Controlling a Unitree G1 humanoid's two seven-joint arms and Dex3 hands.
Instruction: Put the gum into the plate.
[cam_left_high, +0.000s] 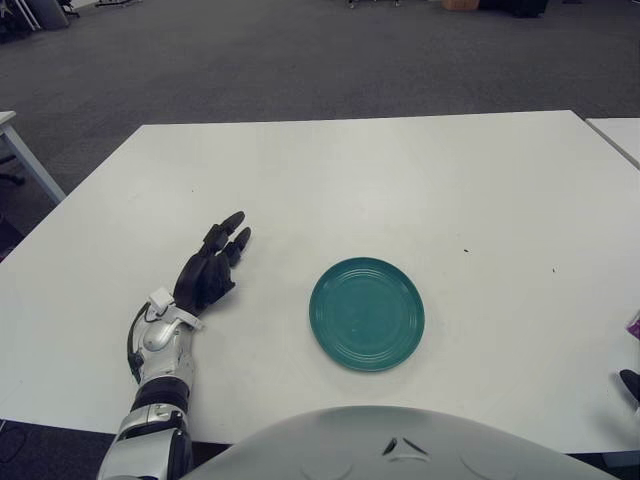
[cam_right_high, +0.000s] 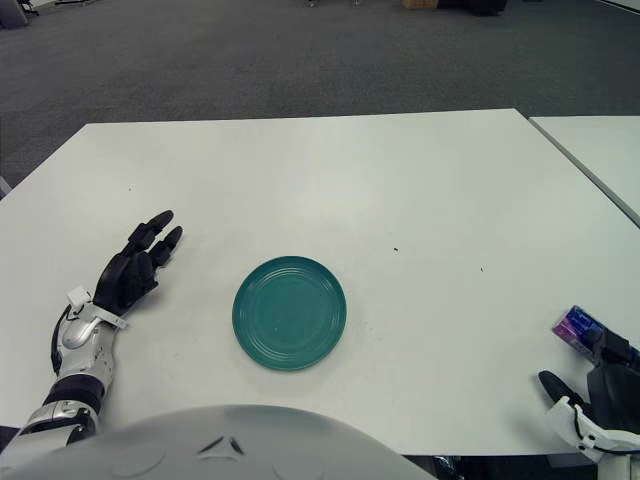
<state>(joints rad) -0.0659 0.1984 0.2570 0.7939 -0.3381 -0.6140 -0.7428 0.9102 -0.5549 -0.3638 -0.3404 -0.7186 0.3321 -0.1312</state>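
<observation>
I am reaching my right hand (cam_right_high: 600, 395), fingers open, toward the purple gum pack (cam_right_high: 577, 327) at the surface's (cam_right_high: 400, 180) right edge, and next I think I need to carry it left to the green plate (cam_right_high: 289, 311), while my left hand (cam_left_high: 210, 268) is lying spread out left of it.

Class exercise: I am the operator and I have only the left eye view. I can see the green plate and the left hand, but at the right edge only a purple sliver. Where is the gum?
Observer: In the right eye view the gum is a purple pack near the front right edge of the table. It is well to the right of the plate, on the side away from the idle left hand.
Operator: And the right hand?
Observer: The right hand shows just below and right of the gum, at the table's edge. I cannot tell whether it is gripping the pack.
</observation>
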